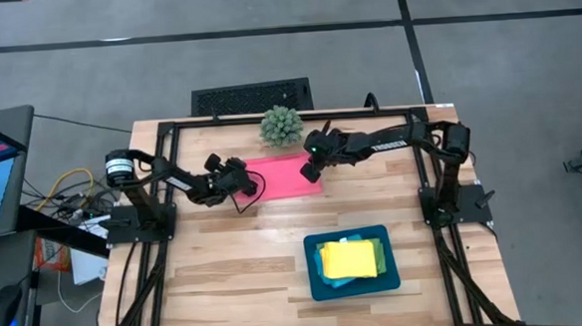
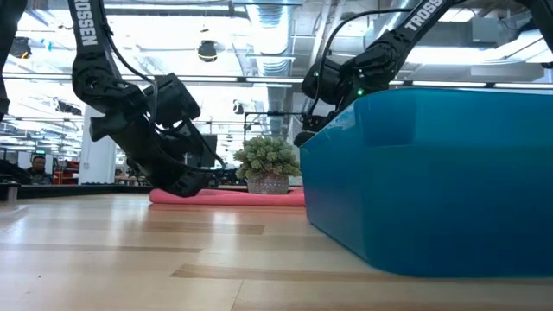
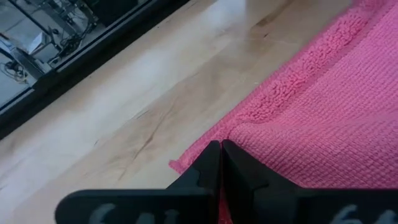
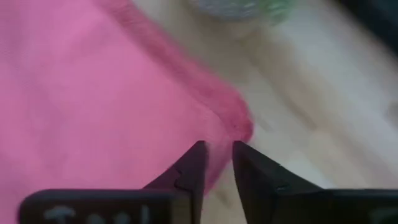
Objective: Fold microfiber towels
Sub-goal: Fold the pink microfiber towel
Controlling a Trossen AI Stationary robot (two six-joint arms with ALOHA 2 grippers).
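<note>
**Pink towel pinched at one corner, other claw parted above the far corner**

Nearest on the table (image 1: 227, 276) sits the dark teal tray (image 1: 315, 280), holding a stack with the yellow towel (image 1: 348, 259) on top and a sliver of lime green towel (image 1: 378, 256) showing along one edge beneath it.

Farther back, the hot pink towel (image 1: 287, 175) lies flat on the wood, a plain rectangle with a nubby woven surface and a looped, fuzzy hem. In the low view it shows as a thin, slightly puffy pink strip (image 2: 229, 197) lying on the table.

The left claw (image 1: 242, 178) is down at the towel's left end. Its fingers (image 3: 211, 165) are clenched together on the corner of the pink cloth, with the hem bunched just ahead of the tips.

The right claw (image 1: 311, 168) is at the towel's right end, near the far corner. Its fingers (image 4: 193, 165) are slightly parted, a narrow gap between them, with the rounded pink corner just beyond the tips; they are not closed on the fabric.

Beyond the towel, at the table's far edge, stands the spiky green ball plant (image 1: 281, 127).
</note>
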